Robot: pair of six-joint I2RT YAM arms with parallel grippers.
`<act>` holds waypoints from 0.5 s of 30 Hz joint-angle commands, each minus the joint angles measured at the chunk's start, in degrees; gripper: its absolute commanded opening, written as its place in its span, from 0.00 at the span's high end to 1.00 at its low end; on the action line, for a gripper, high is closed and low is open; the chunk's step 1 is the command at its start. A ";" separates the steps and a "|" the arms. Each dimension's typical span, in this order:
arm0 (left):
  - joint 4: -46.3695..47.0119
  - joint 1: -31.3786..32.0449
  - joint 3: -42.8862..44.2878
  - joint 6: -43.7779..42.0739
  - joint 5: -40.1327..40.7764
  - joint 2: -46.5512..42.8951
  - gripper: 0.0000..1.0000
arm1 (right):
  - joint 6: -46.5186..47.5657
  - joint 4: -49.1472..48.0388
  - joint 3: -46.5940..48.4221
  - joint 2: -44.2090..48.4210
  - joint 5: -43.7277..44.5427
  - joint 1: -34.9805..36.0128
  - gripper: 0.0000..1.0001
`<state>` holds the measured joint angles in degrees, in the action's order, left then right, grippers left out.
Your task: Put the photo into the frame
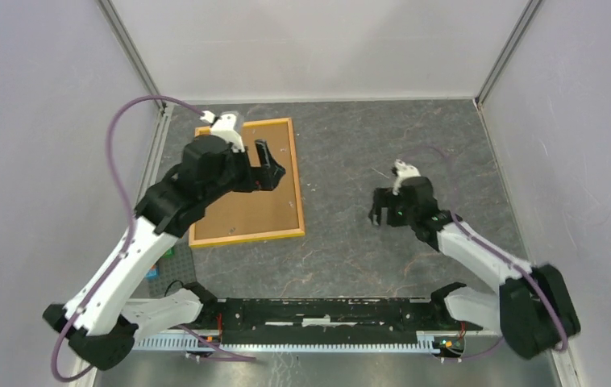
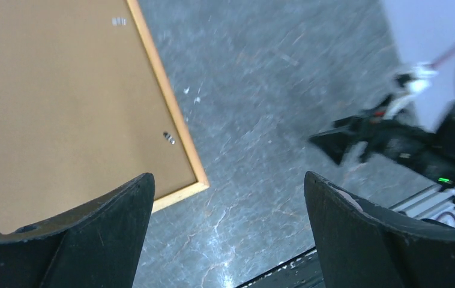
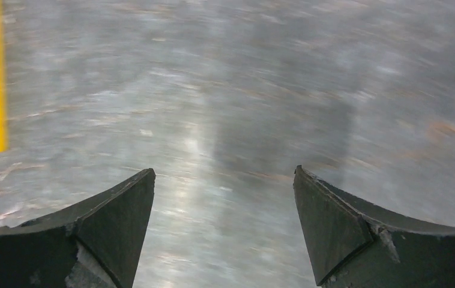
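Both pairs of jaws are released, grasping nothing: left gripper (image 2: 226,180) above the right side of the frame (image 1: 246,237), right gripper (image 3: 224,174) over bare grey surface (image 1: 351,161). The orange-yellow frame lies left of centre, long axis running top-to-bottom, brown fibreboard backing (image 1: 238,214) facing up.

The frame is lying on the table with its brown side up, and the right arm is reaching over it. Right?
Not quite: it is the left arm that reaches over the frame, its left gripper open above the brown side. The right gripper hangs over bare table, away from it. The top external view shows this.
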<state>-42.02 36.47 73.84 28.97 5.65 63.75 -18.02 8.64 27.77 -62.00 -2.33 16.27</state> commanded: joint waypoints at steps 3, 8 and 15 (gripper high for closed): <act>-0.42 -0.50 -0.52 -10.13 -3.09 -8.80 0.00 | -11.33 -2.92 17.35 -17.62 16.30 23.22 0.12; 2.28 -0.52 -3.63 -9.97 -1.14 -13.05 0.00 | -13.32 0.57 32.78 -32.36 23.55 32.86 0.17; 7.30 -0.52 -10.44 -11.12 9.67 -20.05 0.00 | -17.89 9.28 48.82 -46.35 28.58 38.75 0.23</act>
<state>-40.03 35.86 64.38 21.50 7.68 47.18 -31.51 10.83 69.23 -103.20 19.68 53.28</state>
